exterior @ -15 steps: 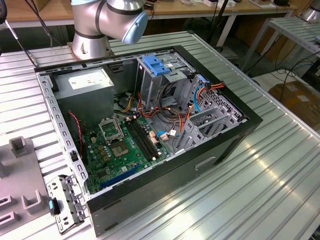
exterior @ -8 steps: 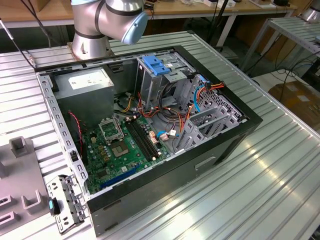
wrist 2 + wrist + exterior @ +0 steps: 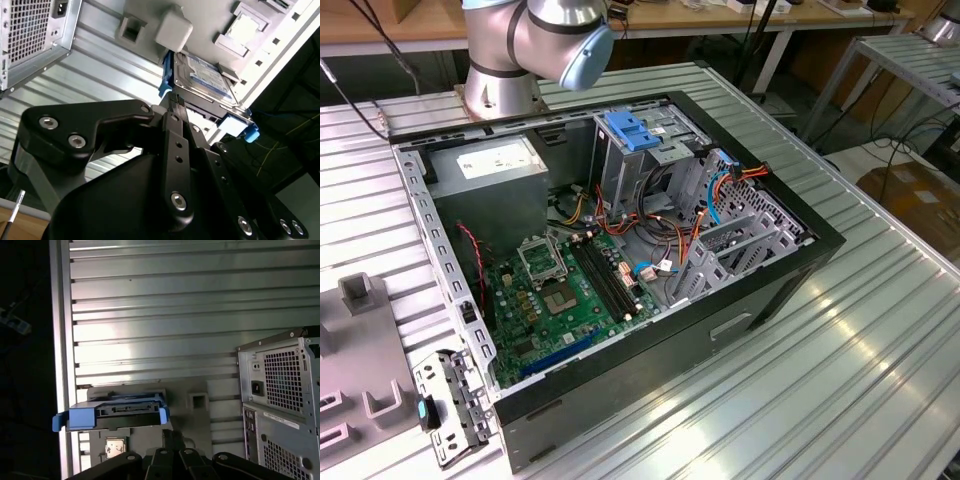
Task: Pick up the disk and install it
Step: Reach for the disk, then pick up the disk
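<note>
The disk (image 3: 207, 75) is a flat drive with a white-and-blue label and a blue plastic frame. It hangs in the air at my fingertips, above a grey fixture plate (image 3: 150, 25). In the first wrist view the disk (image 3: 115, 415) shows edge-on, with blue tabs at both ends. My gripper (image 3: 175, 101) is shut, its black fingertips together at the disk's blue-framed edge. Whether they touch the frame I cannot tell. The arm's base (image 3: 505, 60) stands behind the case in the exterior view.
An open computer case (image 3: 790, 270) lies on the ribbed metal table (image 3: 880, 380), with a drive cage under a blue latch (image 3: 632, 132) and a grey power supply (image 3: 495, 160). The case's rear (image 3: 280, 390) stands close by. A grey fixture (image 3: 360, 340) and a bracket (image 3: 445, 400) sit at the exterior view's left.
</note>
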{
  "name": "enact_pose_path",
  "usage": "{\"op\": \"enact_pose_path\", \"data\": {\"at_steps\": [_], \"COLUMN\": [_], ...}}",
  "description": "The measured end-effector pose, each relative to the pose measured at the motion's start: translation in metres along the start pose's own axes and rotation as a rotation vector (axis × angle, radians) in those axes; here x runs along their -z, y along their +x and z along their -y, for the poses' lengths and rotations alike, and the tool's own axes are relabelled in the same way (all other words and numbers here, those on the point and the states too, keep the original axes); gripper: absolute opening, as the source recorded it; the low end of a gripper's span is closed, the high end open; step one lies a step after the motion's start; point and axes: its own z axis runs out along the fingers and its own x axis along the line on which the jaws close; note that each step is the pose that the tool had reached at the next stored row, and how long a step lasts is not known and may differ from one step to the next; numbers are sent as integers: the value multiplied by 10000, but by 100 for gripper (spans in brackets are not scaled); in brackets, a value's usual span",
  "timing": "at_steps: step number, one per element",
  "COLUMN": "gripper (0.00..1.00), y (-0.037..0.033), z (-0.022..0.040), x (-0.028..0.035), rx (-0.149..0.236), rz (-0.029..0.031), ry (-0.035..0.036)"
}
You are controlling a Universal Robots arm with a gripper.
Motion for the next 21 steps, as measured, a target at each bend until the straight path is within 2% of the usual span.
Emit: {"op": "enact_pose_path", "data": {"at_steps": [1,2,6,10,13,21], "gripper": [11,11,11,11,11,11], "y": [45,131,317,563,703,714], "z": [2,9,25,44,56,57], "x": [-5,-17,-39,-68,-87,-93], "rx": [0,1,-1,-2,-3,-3], "rz": [-3,-7,-20,-50,-67,-74], "ry": [2,1,2,5,7,7]}}
